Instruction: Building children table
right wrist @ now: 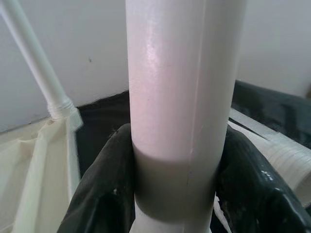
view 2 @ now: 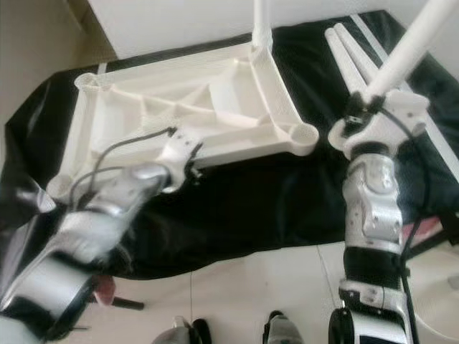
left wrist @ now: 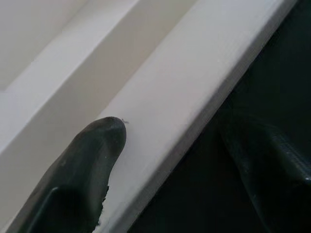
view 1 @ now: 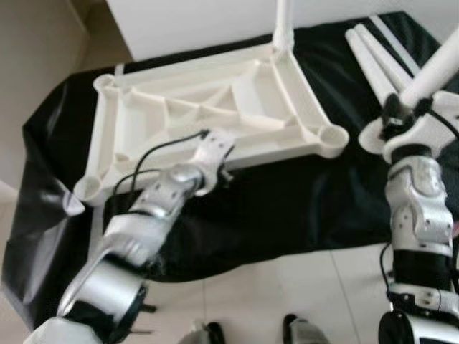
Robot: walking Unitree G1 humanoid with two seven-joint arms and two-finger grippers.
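Black sheet (view 1: 287, 208) under upturned white tabletop (view 1: 215, 107).

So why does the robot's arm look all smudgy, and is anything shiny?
In the left eye view the left arm's lower part is smeared by motion blur, while the upside-down tabletop stays fairly sharp. In the right wrist view the table leg held by the right gripper has a soft pinkish sheen. In the left wrist view a fingertip of the left gripper is close and blurry.

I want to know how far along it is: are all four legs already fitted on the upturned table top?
No: one leg stands in a corner of the table top, and the near corner socket is open.
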